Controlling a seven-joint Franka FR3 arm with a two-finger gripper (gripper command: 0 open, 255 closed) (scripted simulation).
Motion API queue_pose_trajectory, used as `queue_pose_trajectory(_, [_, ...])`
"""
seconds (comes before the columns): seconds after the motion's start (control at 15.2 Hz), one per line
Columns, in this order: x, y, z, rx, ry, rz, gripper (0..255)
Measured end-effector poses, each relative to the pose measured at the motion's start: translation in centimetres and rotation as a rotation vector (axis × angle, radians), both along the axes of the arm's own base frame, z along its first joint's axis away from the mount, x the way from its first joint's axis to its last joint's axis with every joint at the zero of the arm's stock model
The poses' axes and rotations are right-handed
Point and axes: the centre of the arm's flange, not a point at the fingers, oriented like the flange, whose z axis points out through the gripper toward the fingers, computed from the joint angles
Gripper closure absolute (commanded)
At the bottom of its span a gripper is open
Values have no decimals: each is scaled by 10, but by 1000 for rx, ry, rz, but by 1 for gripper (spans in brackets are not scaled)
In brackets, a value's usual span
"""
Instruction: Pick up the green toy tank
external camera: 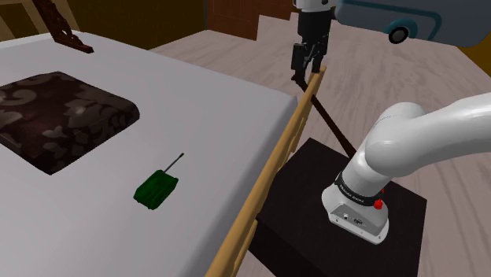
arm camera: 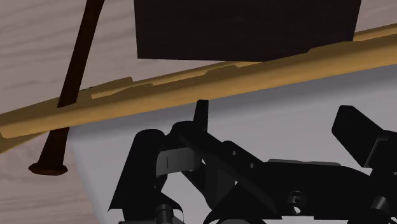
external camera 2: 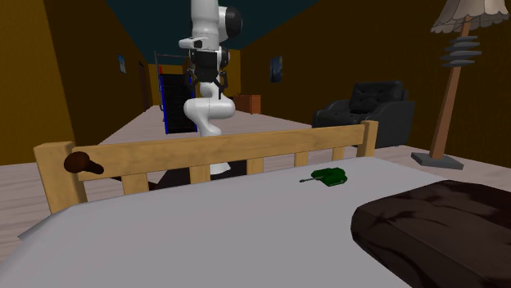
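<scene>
Wrist view: fingers [arm camera: 356, 130] stand wide apart, empty, above the rail [arm camera: 254, 73]; shoulder view places the gripper [external camera: 308, 72] at the rail's far end; tank [external camera: 156, 189] on the bed [external camera: 220, 102], apart from the rail.

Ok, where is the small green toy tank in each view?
Shoulder view: small green toy tank on grey sheet, lower centre-left, left of the wooden bed rail.
Second exterior view: tank right of centre, just before the rail.
Wrist view: the rail, the shared landmark, crosses between floor and sheet.
</scene>
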Motion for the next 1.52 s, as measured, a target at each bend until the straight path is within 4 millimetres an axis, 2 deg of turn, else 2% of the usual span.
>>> queue_pose_trajectory(0.13, [0, 5, -2, -1, -3, -14, 0])
queue_pose_trajectory(0.33, [-8, 32, -17, -4, -18, -98, 0])
queue_pose_trajectory(0.86, [-6, 119, -65, -14, -64, -366, 0])
queue_pose_trajectory(1.39, [17, 207, -116, -26, -111, -639, 0])
queue_pose_trajectory(1.52, [29, 226, -129, -28, -123, -708, 0])
